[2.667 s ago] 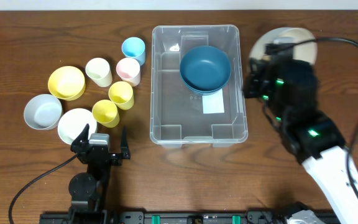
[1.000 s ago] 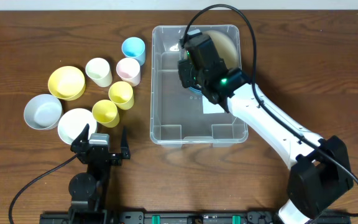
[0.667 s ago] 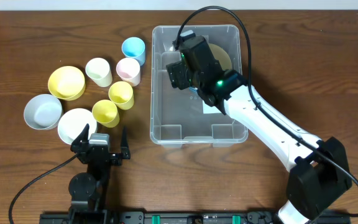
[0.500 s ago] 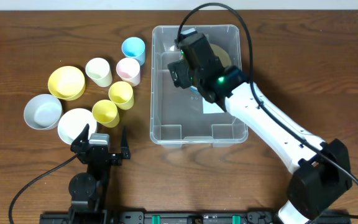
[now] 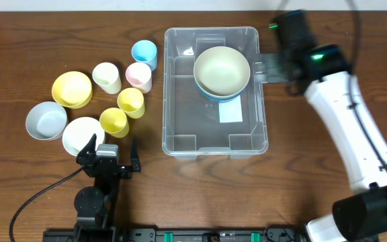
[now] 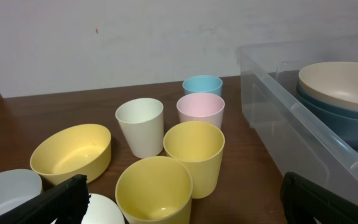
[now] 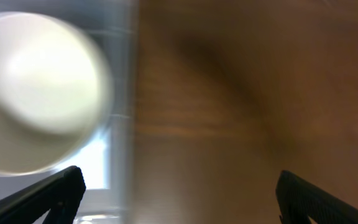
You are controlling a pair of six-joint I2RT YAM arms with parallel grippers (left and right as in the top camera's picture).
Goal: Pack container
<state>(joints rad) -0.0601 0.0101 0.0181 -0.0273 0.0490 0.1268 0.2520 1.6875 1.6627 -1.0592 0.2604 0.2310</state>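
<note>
The container (image 5: 180, 114), a large clear bin, stands at the table's middle. Inside, at its far end, a cream bowl (image 5: 222, 69) is nested in a blue bowl (image 5: 213, 97). A white label (image 5: 230, 113) shows on the base. My right gripper (image 5: 272, 67) hangs open and empty just outside the container's right wall. The blurred right wrist view shows that gripper (image 7: 179, 199) over bare wood, with the cream bowl (image 7: 36, 93) to the left. My left gripper (image 5: 113, 142) rests open and empty at the front left. In its wrist view that gripper (image 6: 179, 205) faces the cups.
Left of the container stand a blue cup (image 5: 144, 53), a pink cup (image 5: 139, 76), a white cup (image 5: 106, 76) and two yellow cups (image 5: 131, 102) (image 5: 113, 122). Further left are a yellow bowl (image 5: 71, 89), a grey bowl (image 5: 46, 120) and a white bowl (image 5: 82, 134).
My right gripper set the cream bowl on the blue bowl, opened, and swung right out of the container. The left arm has not moved.
</note>
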